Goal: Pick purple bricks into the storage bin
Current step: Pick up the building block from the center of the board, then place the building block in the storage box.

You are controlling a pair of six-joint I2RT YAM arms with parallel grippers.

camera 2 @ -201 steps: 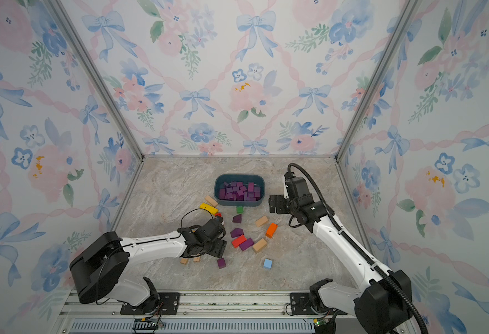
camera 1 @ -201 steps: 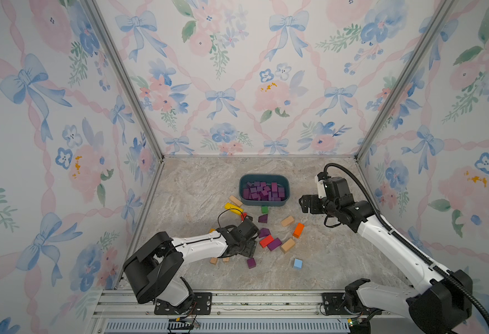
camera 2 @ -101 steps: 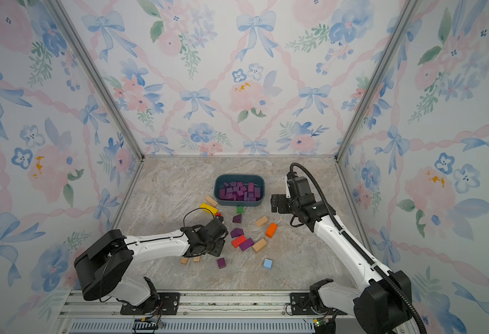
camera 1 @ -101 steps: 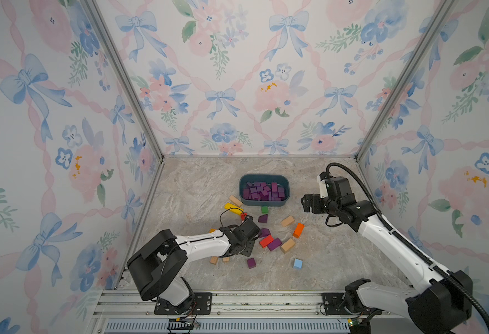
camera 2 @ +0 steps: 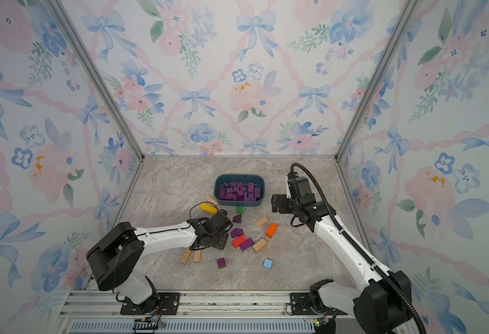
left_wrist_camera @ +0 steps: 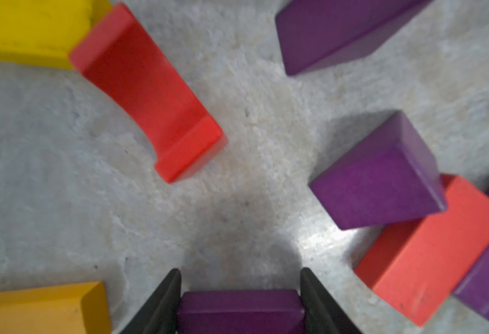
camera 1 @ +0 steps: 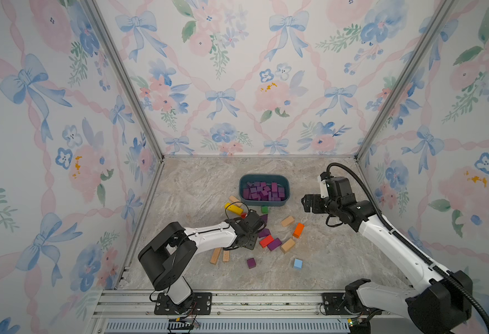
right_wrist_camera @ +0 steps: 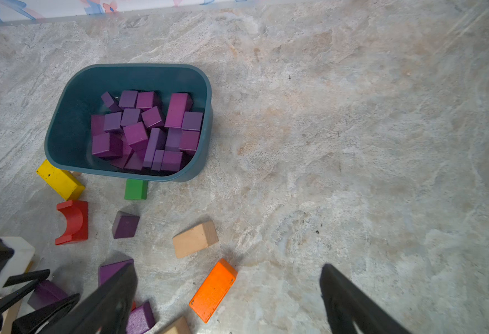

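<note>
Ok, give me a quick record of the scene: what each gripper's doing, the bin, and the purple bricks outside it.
Left gripper: shut on a purple brick, among the loose blocks
Right gripper: open, empty, beside the storage bin
Bin contents: a pile of purple bricks, no other colour visible
Loose purple bricks: four on the table
Other colours: outside the bin; green block close by its near wall
</note>
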